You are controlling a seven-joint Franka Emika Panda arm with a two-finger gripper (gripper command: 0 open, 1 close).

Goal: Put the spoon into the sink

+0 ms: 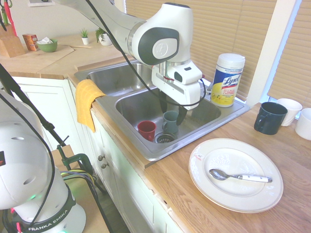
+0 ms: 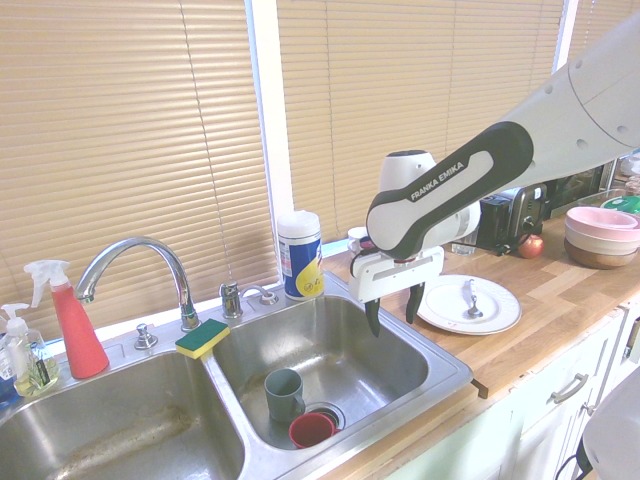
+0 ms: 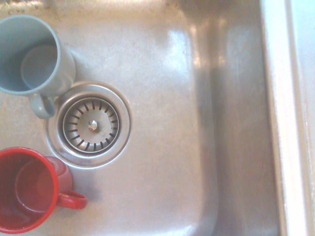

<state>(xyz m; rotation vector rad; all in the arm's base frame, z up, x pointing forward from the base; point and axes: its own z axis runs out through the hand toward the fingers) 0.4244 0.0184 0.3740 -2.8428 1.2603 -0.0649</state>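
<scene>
- The spoon [image 1: 240,176] lay on the white plate [image 1: 209,187], bowl toward the sink, white handle pointing away; nothing held it.
- I saw the plate resting on the wooden counter [image 1: 291,160], just beside the sink [image 1: 131,138], with a dark mug [image 1: 269,118] and two white cups [image 1: 292,109] farther back.
- My gripper [image 2: 394,312] hung above the near basin, pointing down, its fingers spread and empty, well apart from the spoon.
- In that basin a grey-green mug [image 3: 30,58] and a red cup [image 3: 28,189] stood upright on either side of the round drain [image 3: 90,125], crowding one corner; the rest of the floor was bare steel.
- A tub of wipes [image 1: 227,80] stood on the sink's back rim, a yellow cloth [image 1: 87,103] draped over the front edge.
- By the faucet [image 2: 135,265] I noted a yellow-green sponge [image 2: 202,338] and a red spray bottle [image 2: 72,325].
</scene>
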